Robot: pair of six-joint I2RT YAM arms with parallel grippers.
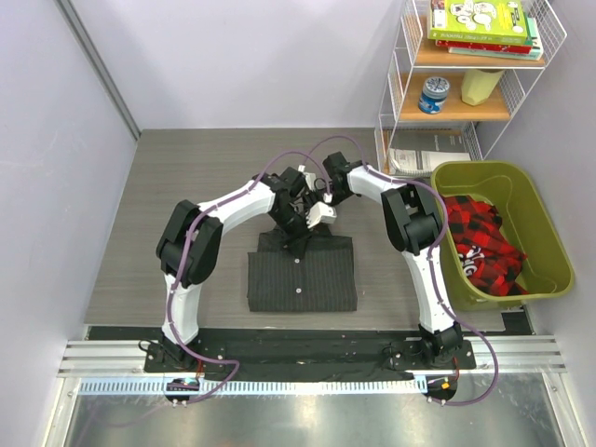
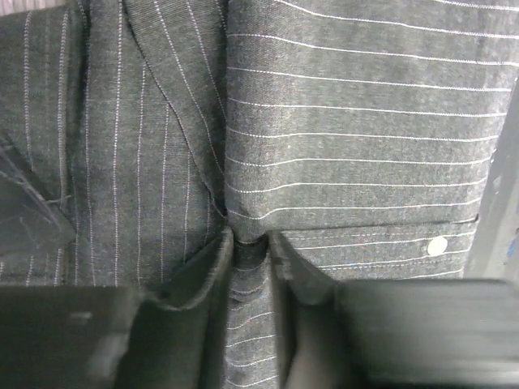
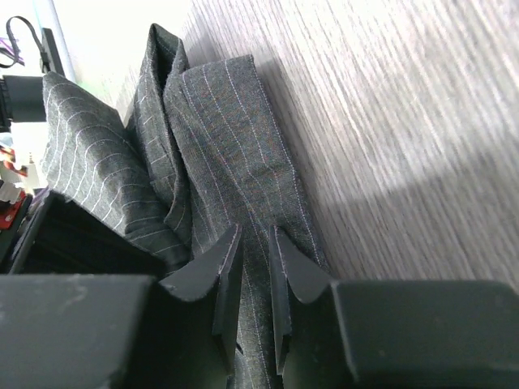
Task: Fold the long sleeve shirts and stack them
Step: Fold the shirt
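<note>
One pinstripe shirt (image 1: 303,275), possibly more stacked; two arms (image 1: 191,244) (image 1: 410,216); one green bin (image 1: 551,265).

No legible text anywhere.

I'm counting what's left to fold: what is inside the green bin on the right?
A crumpled red-and-black plaid cloth with white patches lies in the olive-green bin. Anything beneath that cloth, and most of the bin's floor, is covered.

Two white arms (image 1: 233,200) with black joints and looping purple cables (image 1: 170,307); left gripper (image 2: 251,240) and right gripper (image 3: 255,235) have matte black wedge-shaped fingers (image 2: 207,275)
</note>
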